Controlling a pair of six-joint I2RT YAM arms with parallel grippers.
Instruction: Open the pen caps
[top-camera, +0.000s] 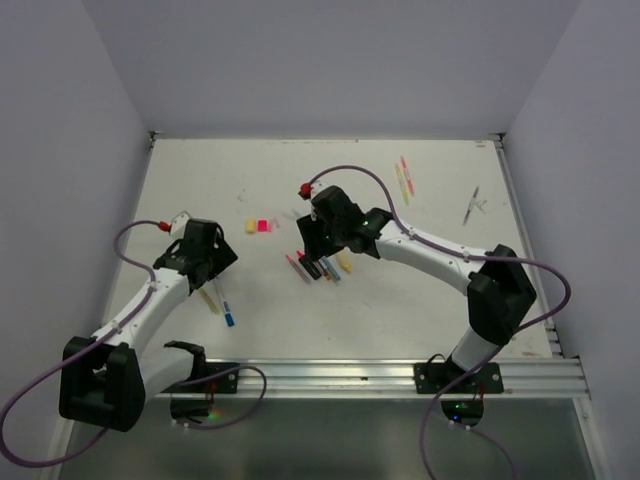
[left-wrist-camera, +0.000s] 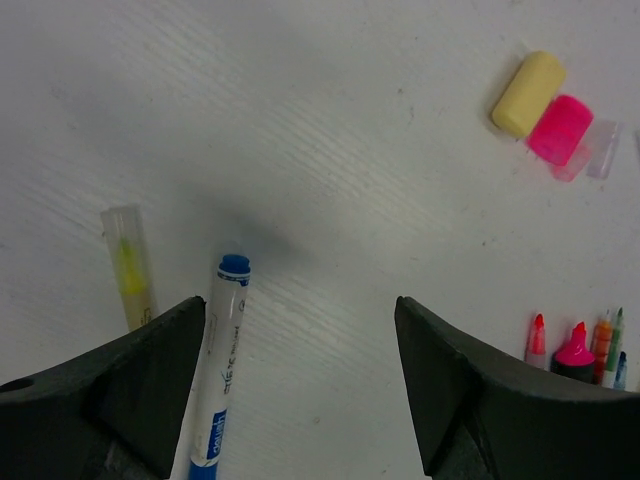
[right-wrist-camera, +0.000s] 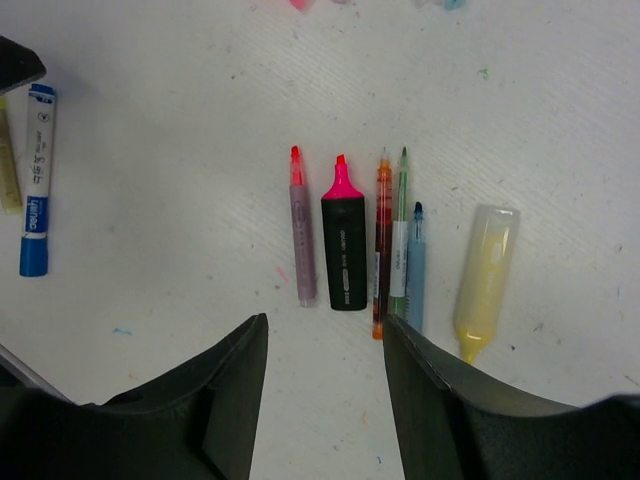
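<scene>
Pen caps (left-wrist-camera: 558, 128) loose on table (left-wrist-camera: 330, 150), left claw (left-wrist-camera: 300, 320) open by blue pen (left-wrist-camera: 222, 360), right claw (right-wrist-camera: 325, 340) open

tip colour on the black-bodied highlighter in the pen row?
Pink tip on the black highlighter; it shows best in the right wrist view.

Nothing fully legible anywhere.

White pen (left-wrist-camera: 222, 370), lower left of left wrist view: blue print runs along the barrel and a blue band near the bottom edge carries lettering, too blurred to read. Same white pen (right-wrist-camera: 38, 180) at left edge of right wrist view: dark characters on the white barrel, pale word on the blue band, too small to read.

Black highlighter (right-wrist-camera: 344, 250), centre: faint grey print down the body, unreadable.

Green pen (right-wrist-camera: 400, 240), right of centre: white label, no text made out.
</scene>
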